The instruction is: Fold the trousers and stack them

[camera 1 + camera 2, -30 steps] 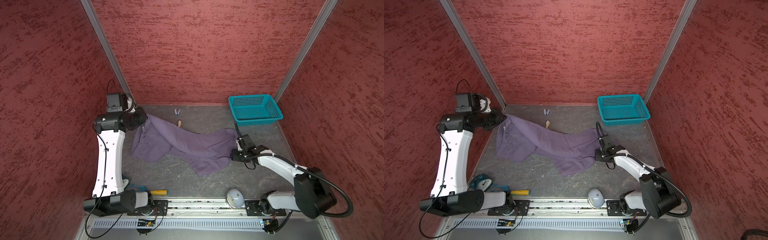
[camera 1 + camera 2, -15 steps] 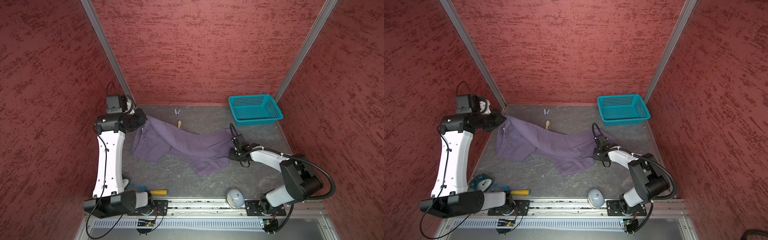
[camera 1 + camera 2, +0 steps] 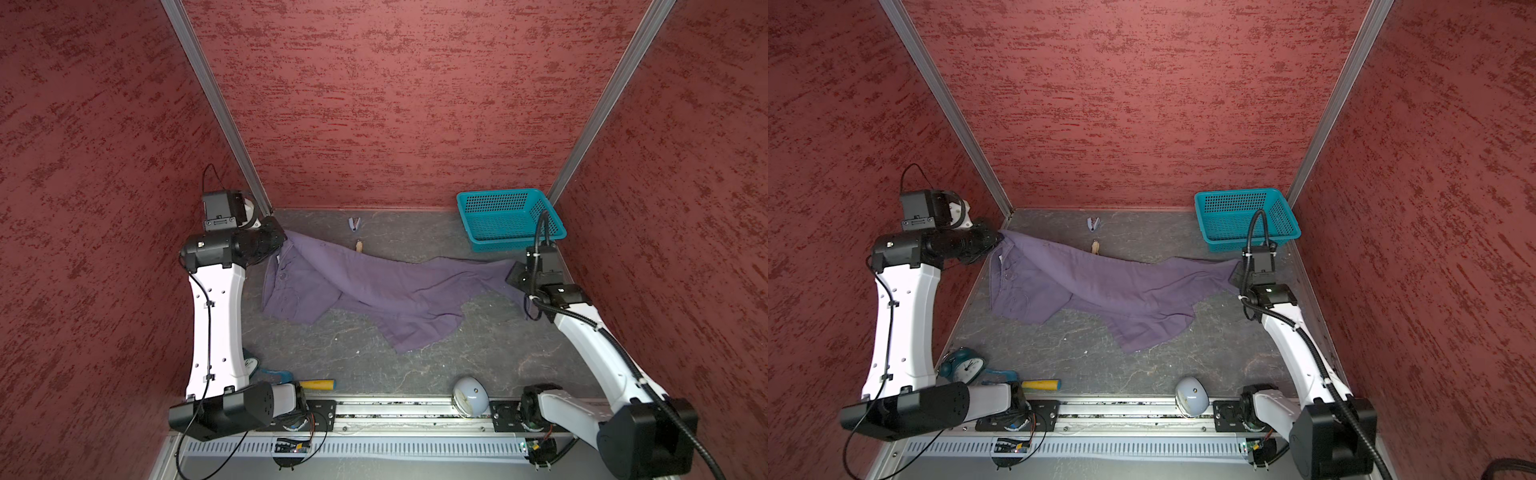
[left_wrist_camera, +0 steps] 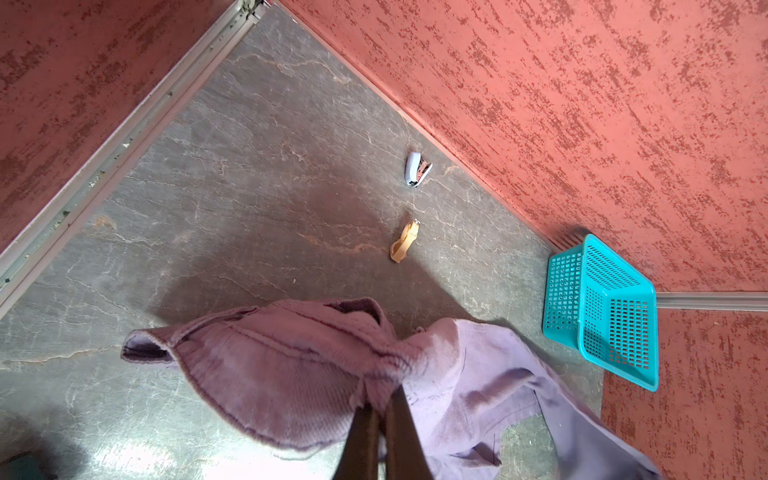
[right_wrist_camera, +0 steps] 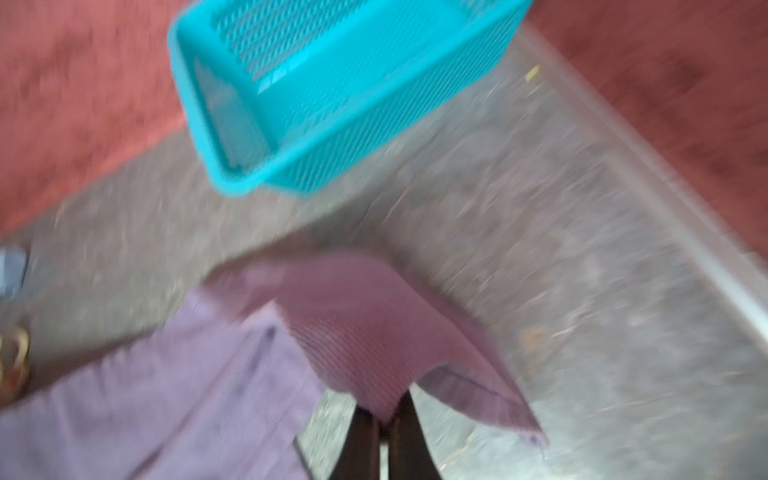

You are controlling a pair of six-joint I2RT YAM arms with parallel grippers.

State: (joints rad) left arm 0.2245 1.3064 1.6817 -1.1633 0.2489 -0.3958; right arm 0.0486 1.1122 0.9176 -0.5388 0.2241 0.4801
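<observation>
Spanning the grey stone-patterned tabletop (image 3: pixel 332 357) in both top views, the soft lavender-grey cloth trousers (image 3: pixel 374 291) hang as a shallow sling between two arms. The left gripper (image 4: pixel 380 405), at about ten o'clock on the table, is clamped on the buttoned waistband; its wrist view shows the dark fingers pinching a fold of cloth. The right gripper (image 5: pixel 384 409), near three o'clock, is closed on the hem of one leg, though its wrist view is blurred. A teal perforated plastic basket (image 3: pixel 517 244) stands near it at two o'clock. Grips at opposite ends presumably serve to draw the garment taut and lay it flat before folding. The second leg lies slack toward six o'clock, so the trousers are judged unfolded and the task at an early stage.
</observation>
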